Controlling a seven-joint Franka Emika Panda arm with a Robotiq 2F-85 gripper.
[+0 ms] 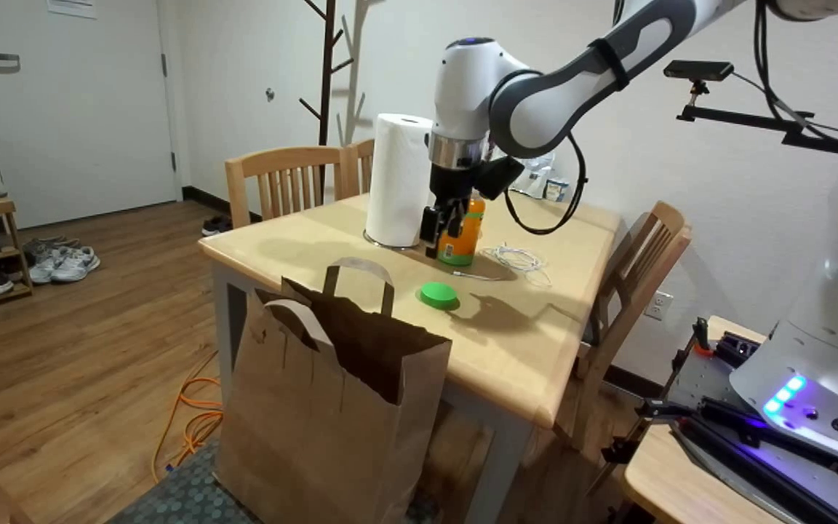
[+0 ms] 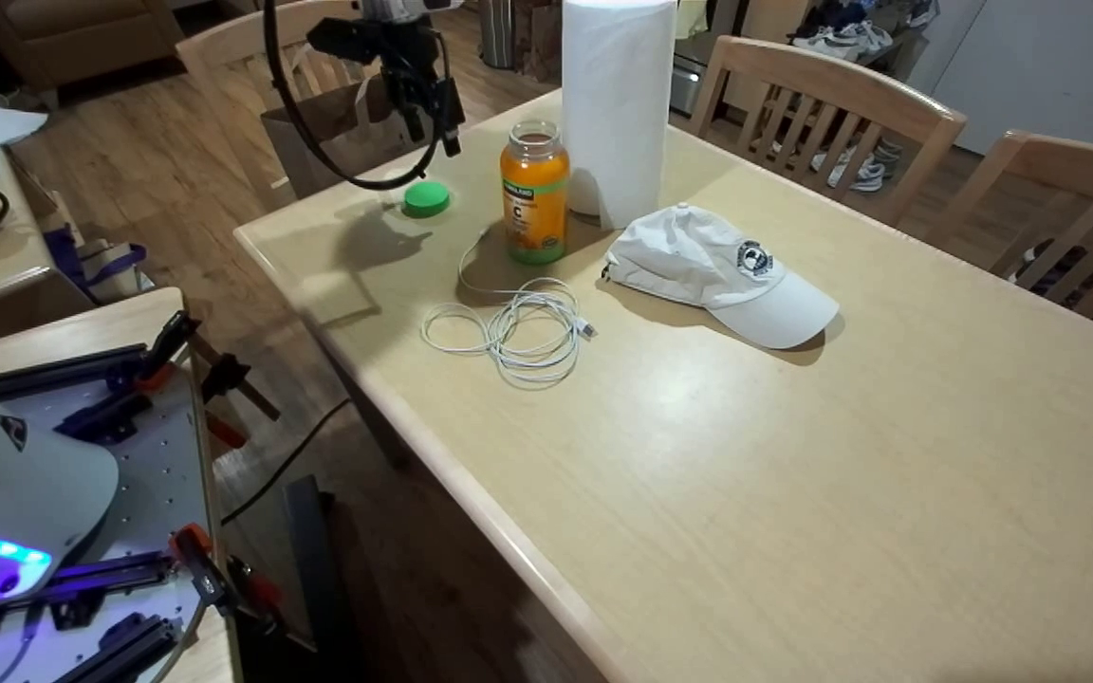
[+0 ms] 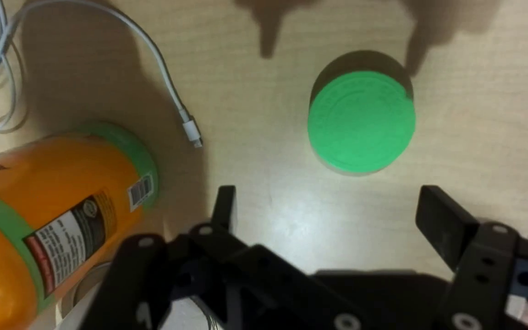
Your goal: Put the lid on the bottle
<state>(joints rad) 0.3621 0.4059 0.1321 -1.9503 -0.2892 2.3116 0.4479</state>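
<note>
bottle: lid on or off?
Off. The bottle shows a bare neck in an exterior view; the green lid lies apart on the table.

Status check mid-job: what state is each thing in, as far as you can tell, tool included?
Tool: open, holding nothing
Bottle: upright, uncapped
Lid: off the bottle, lying flat
Cable: loosely coiled, one end trailing
Paper-towel roll: upright
Hat: crown up
Paper bag: upright, open-topped
Door: looks shut
Base lights: lit

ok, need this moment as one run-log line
hand: open, empty, above table | lid: on table, apart from bottle | bottle: upright, uncapped | capping: not yet done
</note>
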